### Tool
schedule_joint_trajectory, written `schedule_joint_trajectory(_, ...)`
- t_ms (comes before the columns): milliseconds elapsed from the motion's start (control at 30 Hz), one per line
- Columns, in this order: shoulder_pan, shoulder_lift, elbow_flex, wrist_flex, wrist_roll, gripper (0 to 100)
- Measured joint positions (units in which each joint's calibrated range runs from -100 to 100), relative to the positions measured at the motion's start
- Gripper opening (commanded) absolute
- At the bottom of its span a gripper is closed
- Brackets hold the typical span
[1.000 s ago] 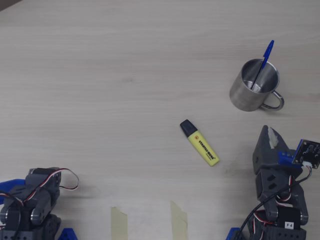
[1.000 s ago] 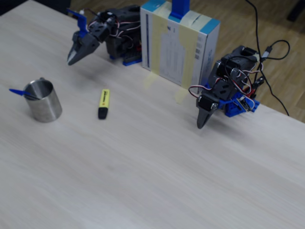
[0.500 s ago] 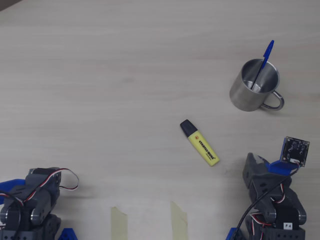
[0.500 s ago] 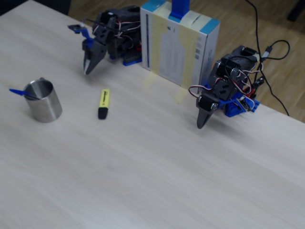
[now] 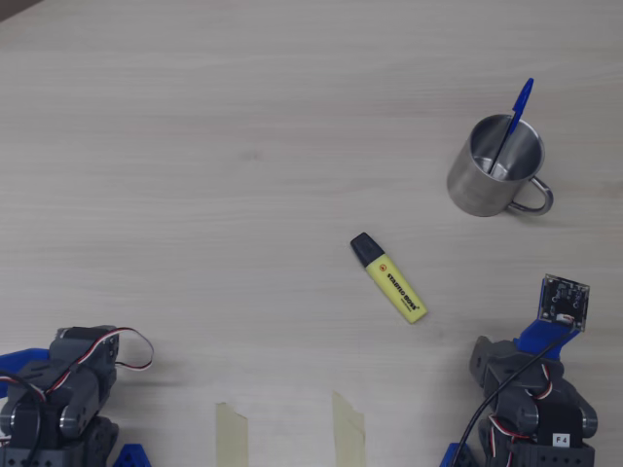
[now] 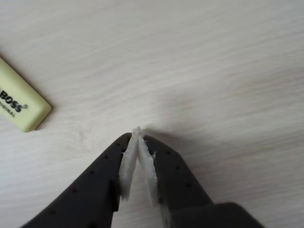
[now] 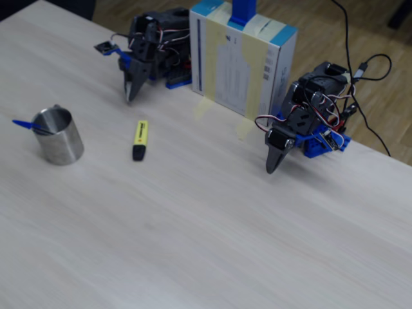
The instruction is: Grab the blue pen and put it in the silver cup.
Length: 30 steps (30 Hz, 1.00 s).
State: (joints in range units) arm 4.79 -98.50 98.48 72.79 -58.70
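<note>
The blue pen (image 5: 522,102) stands tilted inside the silver cup (image 5: 465,191), its blue cap sticking out over the rim; in the fixed view the pen (image 7: 22,124) leans out of the cup (image 7: 62,145) to the left. My gripper (image 5: 482,352) is folded back near its base at the overhead view's lower right, well apart from the cup. It points down at the table (image 7: 131,98). The wrist view shows its fingers pressed together (image 6: 137,135) over bare wood, with nothing between them.
A yellow highlighter (image 5: 389,278) with a black cap lies to the left of my gripper and the cup in the overhead view; its end shows in the wrist view (image 6: 19,107). A second arm (image 7: 290,135) rests idle. A tall box (image 7: 241,64) stands between the arms. Tape strips (image 5: 232,433) mark the near edge.
My gripper has drawn back from near the cup toward its base and tipped downward, staying shut. Pen, cup and highlighter have not moved.
</note>
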Motion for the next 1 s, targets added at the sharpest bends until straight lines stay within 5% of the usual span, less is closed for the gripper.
schedule_joint_trajectory(1000, -0.2, -0.2, 0.0, 1.3, 0.3, 2)
